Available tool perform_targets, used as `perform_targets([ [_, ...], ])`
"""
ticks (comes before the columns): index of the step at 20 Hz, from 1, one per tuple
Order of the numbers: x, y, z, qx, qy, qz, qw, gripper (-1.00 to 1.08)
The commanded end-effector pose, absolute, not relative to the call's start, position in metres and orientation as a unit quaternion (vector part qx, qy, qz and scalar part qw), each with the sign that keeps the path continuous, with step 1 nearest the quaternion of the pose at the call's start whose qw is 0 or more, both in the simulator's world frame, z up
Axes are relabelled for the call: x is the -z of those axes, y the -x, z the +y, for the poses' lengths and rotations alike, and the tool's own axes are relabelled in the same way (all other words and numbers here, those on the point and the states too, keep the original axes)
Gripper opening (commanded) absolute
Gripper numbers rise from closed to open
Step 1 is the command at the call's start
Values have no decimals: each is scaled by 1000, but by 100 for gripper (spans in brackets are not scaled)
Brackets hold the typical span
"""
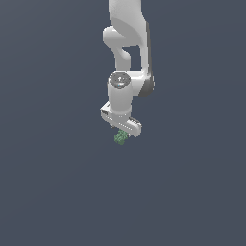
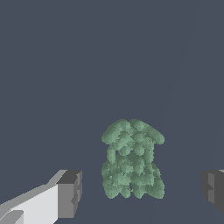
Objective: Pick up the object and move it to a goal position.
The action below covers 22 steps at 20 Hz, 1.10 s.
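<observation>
The object (image 1: pixel 120 138) is a small lumpy green thing with mottled light and dark patches, lying on the dark grey floor just under the white hand. In the wrist view the object (image 2: pixel 131 159) sits between the two grey fingertips (image 2: pixel 70 192), with a clear gap on each side. My gripper (image 1: pixel 123 132) hangs straight over it, open, its fingers touching nothing. In the wrist view the gripper (image 2: pixel 141 190) straddles the object's lower part.
The white arm (image 1: pixel 127 43) rises from the hand toward the top of the exterior view. All around is a plain dark grey floor (image 1: pixel 57 182) with no other objects in sight.
</observation>
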<state>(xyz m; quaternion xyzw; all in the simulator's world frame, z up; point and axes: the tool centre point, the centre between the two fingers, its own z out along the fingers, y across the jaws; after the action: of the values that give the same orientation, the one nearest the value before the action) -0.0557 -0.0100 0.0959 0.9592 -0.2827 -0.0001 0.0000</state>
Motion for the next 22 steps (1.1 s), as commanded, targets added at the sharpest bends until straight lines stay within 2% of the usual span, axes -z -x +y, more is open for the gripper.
perform_targets([
  [1,-93,56,-10,0,-959,-283,0,100],
  [16,-46,57,-10,0,-959,-285,0,100],
  [17,-46,57,-10,0,-959,-285,0,-100],
  [22,-46,57,-10,0,-959,-285,0,-100],
])
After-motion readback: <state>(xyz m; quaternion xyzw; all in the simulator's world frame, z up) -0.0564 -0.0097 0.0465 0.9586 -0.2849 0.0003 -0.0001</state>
